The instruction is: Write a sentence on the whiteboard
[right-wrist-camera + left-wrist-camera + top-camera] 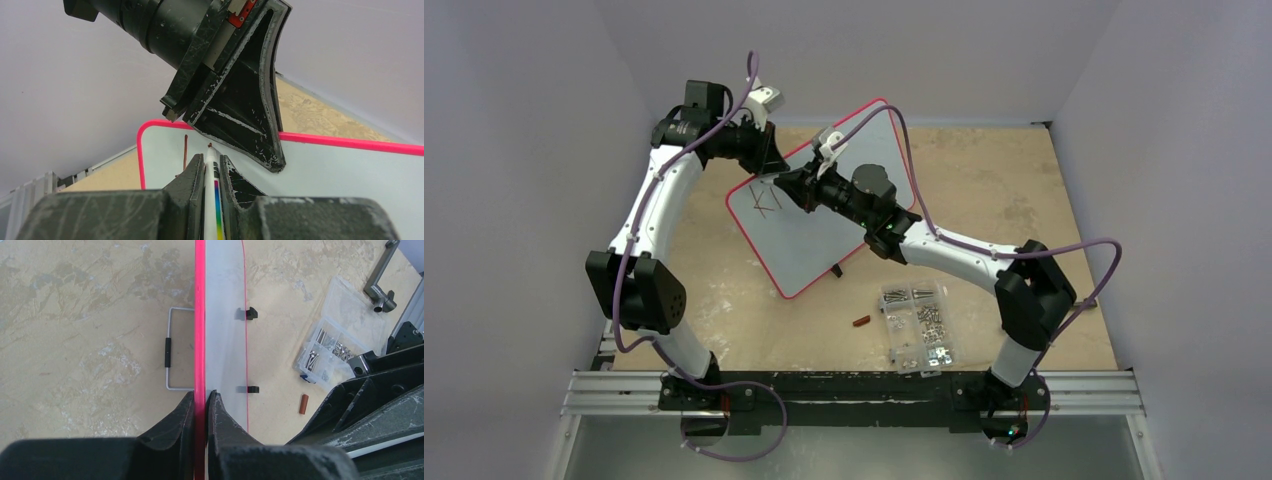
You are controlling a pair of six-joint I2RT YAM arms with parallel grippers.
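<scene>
Whiteboard (824,245) sits tilted mid-tabletop (1024,200). Left pincer (201,396) is pinching its pink rim at the far-left edge. Right pincer (210,160) is clamped on a white marker (210,172), tip up against the board face, contact unclear. A few dark strokes (764,200) are near that corner. Clear screw box (919,325) lies near the board's front edge, not touching.

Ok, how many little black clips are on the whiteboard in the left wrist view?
2. Both sit on the whiteboard's thin right-hand rim: the upper clip above the picture's middle, the lower clip below it. Others may be hidden outside the frame.
</scene>
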